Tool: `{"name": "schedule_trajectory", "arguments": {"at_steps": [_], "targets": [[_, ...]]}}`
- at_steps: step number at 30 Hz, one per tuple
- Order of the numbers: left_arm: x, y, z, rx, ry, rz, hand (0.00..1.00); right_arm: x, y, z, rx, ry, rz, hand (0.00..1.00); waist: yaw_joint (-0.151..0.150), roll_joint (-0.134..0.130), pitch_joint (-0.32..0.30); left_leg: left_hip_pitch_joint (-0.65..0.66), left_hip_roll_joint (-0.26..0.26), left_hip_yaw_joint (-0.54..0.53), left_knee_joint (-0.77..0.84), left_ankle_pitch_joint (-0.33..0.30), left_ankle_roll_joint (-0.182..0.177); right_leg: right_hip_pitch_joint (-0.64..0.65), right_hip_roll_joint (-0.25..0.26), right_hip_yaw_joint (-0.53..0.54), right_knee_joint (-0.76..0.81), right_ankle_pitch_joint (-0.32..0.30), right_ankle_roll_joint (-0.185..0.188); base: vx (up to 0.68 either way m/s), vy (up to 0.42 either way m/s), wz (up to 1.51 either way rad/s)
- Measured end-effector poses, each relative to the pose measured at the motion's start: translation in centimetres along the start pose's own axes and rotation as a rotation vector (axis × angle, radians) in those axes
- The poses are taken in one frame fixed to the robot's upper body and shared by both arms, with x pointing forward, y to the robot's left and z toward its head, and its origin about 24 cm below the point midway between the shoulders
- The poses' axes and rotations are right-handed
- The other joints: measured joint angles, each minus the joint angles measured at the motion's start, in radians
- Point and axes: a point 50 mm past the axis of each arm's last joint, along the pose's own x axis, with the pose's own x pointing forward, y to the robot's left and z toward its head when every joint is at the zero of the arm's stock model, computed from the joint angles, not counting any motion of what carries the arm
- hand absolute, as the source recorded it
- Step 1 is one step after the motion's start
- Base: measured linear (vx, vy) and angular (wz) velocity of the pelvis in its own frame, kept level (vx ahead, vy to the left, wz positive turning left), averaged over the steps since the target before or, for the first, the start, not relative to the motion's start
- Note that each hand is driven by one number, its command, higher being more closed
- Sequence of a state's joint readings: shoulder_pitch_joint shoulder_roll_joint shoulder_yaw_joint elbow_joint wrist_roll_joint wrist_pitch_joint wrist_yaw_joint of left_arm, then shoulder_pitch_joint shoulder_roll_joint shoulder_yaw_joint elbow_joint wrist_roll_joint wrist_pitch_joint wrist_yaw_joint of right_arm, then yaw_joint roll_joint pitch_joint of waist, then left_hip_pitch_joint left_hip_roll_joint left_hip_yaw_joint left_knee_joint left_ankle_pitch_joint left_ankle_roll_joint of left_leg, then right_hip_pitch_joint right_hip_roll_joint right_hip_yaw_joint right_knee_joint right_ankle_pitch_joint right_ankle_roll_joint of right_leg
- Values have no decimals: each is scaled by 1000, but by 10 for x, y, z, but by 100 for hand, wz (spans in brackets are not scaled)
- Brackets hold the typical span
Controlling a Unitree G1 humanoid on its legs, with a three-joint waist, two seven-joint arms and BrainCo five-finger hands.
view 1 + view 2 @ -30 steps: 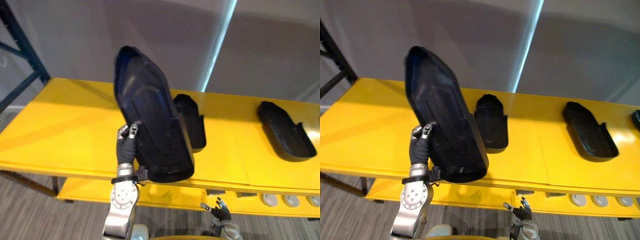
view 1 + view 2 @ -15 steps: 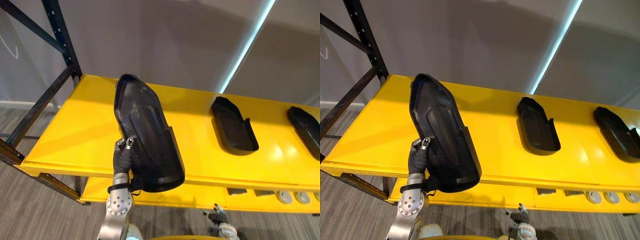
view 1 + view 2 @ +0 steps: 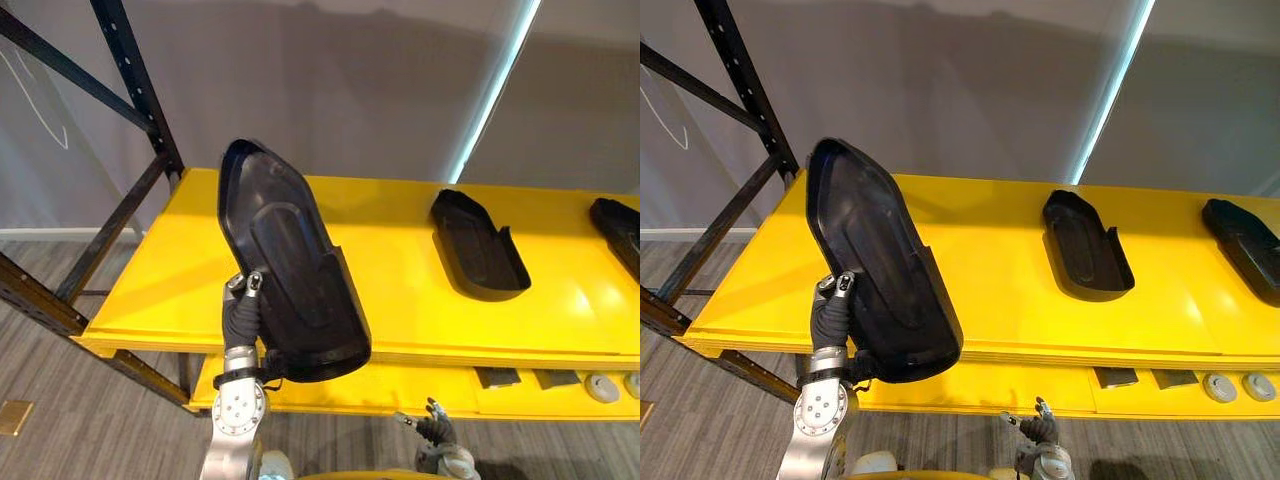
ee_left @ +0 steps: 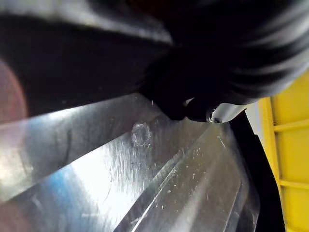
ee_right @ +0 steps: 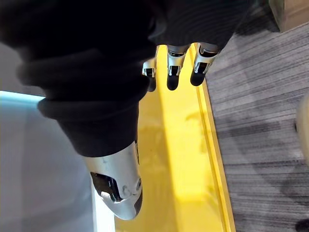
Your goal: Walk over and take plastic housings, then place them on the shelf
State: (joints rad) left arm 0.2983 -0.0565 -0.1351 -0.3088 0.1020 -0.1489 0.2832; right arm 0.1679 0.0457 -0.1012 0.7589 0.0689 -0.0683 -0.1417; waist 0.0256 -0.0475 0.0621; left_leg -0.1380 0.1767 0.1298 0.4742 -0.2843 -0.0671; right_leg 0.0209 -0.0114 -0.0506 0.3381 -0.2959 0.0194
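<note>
The left hand (image 3: 241, 312) grips a long black plastic housing (image 3: 290, 255) by its rim, tilted up, likely to clear the edge of the yellow shelf (image 3: 160, 280). The right hand (image 3: 1037, 428) hangs slack, empty.

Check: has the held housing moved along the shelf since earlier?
Yes. The held housing in the left hand moved left: it overlapped the resting housing before, now yellow shelf separates them.
</note>
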Motion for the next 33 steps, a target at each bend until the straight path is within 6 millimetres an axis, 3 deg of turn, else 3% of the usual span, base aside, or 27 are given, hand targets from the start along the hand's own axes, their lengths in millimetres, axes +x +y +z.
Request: {"name": "schedule_trajectory", "arguments": {"at_steps": [10, 16, 22, 27, 33], "targets": [[-2, -2, -3, 2, 19, -13, 100, -3, -4, -7, -6, 19, -15, 0, 15, 1, -6, 49, 0, 37, -98, 59, 4, 63, 5, 26, -170, 117, 7, 19, 41, -9], [0, 1, -3, 44, 13, -16, 100, -8, -11, -19, -16, 53, -26, 0, 16, 6, -29, 60, 0, 54, -145, 75, -1, 63, 8, 47, -209, 151, 6, -93, 10, -10], [39, 17, 2, 161, -62, 27, 100, -14, -16, -33, -51, 93, -13, 0, -3, -1, -50, 59, -4, 63, -189, 105, -15, 41, 10, 58, -241, 174, 3, -101, 1, -7], [69, 25, 3, 228, -72, 42, 100, -14, -16, -34, -70, 95, 10, 0, -16, 1, -59, 46, -6, 72, -197, 123, -14, 25, 17, 79, -260, 192, 3, 0, 8, -10], [100, 44, -16, 349, 28, 64, 100, -9, -15, -29, -97, 92, 36, 0, -38, 8, -59, 50, -28, 74, -254, 166, -6, 13, 12, 85, -291, 220, 15, 31, 0, -2]]}}
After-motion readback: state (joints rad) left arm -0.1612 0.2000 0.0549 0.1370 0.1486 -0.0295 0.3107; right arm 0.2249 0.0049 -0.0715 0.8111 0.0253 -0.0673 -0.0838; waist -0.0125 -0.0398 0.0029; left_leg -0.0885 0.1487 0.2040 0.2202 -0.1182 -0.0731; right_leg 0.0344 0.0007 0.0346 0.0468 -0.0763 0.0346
